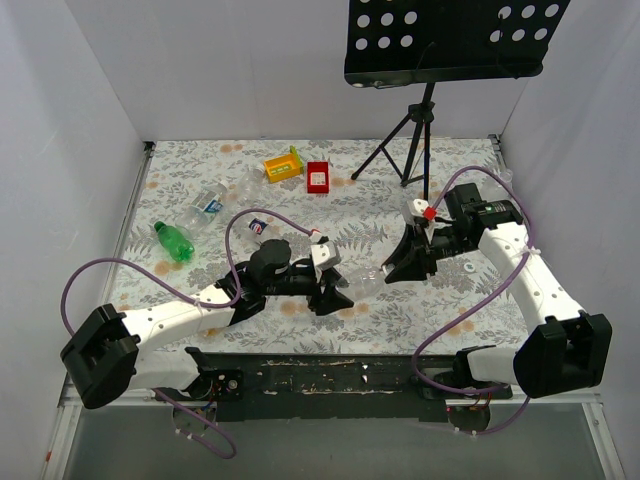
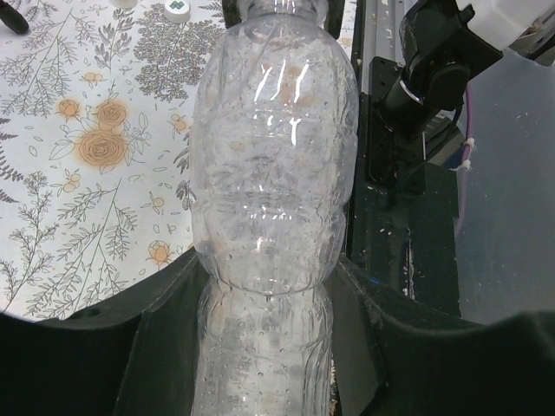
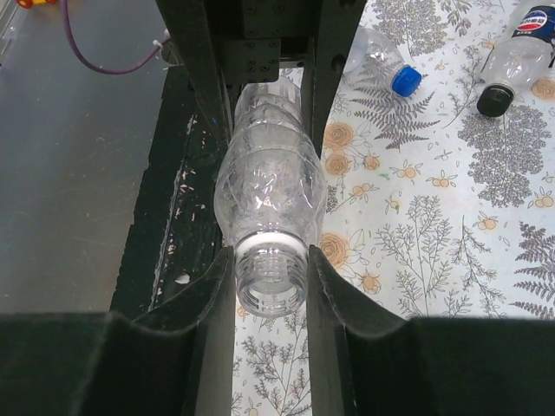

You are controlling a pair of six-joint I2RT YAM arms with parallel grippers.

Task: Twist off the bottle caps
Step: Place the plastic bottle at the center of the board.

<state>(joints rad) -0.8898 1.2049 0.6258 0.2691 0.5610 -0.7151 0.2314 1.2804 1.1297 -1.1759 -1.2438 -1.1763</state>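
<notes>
White walls [image 1: 250, 70], floral tablecloth [image 1: 360, 215]; clear bottle [image 1: 365, 282] held well above it.

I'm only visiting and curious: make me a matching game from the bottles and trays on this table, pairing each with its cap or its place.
Things:
1. held bottle
2. blue-labelled bottle
3. loose clear bottle
4. red tray

States:
A. blue cap on
B. neck open, no cap
C. next to the yellow tray
D. black cap on

Pairs: 1-B, 2-D, 3-A, 4-C
</notes>
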